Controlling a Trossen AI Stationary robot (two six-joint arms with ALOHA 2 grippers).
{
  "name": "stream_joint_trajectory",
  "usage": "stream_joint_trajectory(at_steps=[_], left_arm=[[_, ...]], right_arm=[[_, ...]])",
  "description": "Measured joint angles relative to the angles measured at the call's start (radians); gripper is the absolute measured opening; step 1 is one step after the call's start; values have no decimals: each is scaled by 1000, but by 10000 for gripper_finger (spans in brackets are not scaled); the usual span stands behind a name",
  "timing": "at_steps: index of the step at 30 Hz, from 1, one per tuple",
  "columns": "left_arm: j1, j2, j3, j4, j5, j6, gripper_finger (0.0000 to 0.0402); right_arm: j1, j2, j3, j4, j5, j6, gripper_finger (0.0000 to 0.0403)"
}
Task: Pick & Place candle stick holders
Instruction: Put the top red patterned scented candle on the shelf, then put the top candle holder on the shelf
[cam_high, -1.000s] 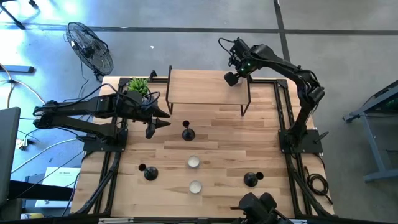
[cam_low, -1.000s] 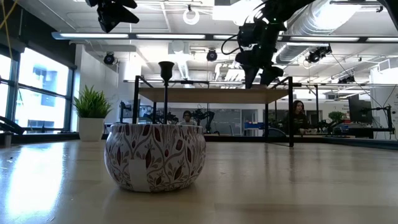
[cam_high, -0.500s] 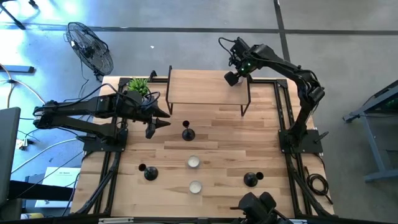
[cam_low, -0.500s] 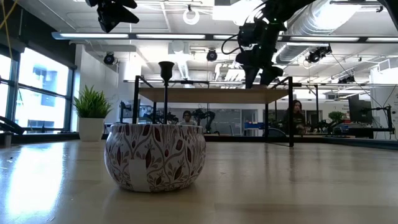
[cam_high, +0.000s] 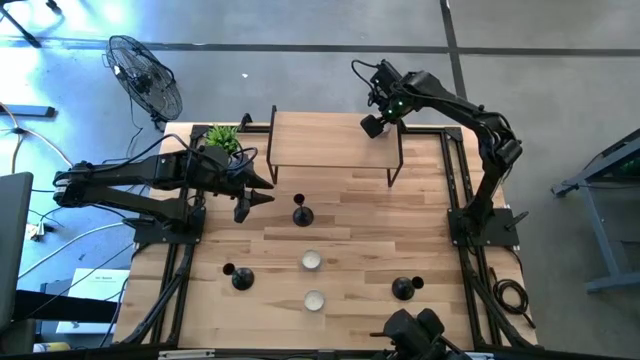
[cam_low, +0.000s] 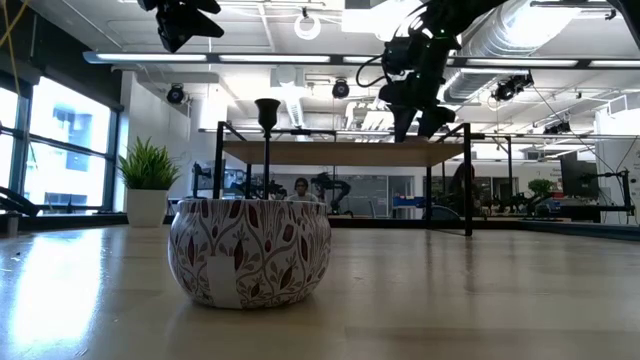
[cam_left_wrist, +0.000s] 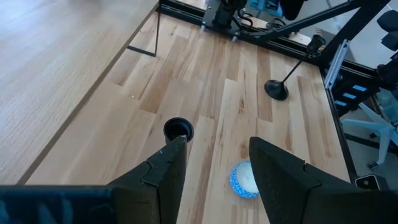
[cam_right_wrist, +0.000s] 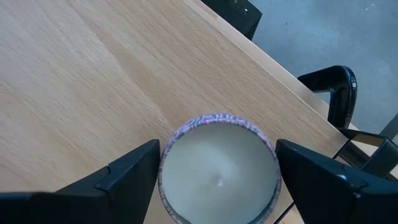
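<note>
One camera looks straight down on the whole counter (cam_high: 340, 215), another sits level on it close behind a patterned candle tin (cam_low: 249, 250), both sharing the raised shelf (cam_high: 330, 140).

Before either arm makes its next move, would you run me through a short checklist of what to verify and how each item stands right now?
1. Right gripper over the shelf corner: ok.
2. Candle tin sits between the right gripper's fingers, on the shelf: ok.
3. Left gripper empty, jaws apart: ok.
4. Middle candle holder upright just ahead of the left gripper: ok.
5. Other two candle holders, front left and front right, standing apart from the two tins on the table: ok.
</note>
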Motion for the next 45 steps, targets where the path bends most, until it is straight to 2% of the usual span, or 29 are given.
stream_joint_trajectory(at_steps=[19, 45], left_arm=[[0, 0, 0, 0, -56, 0, 173], [0, 0, 0, 0, -61, 31, 173]], right_arm=[[0, 0, 0, 1, -6, 0, 312], [0, 0, 0, 57, -7, 27, 312]])
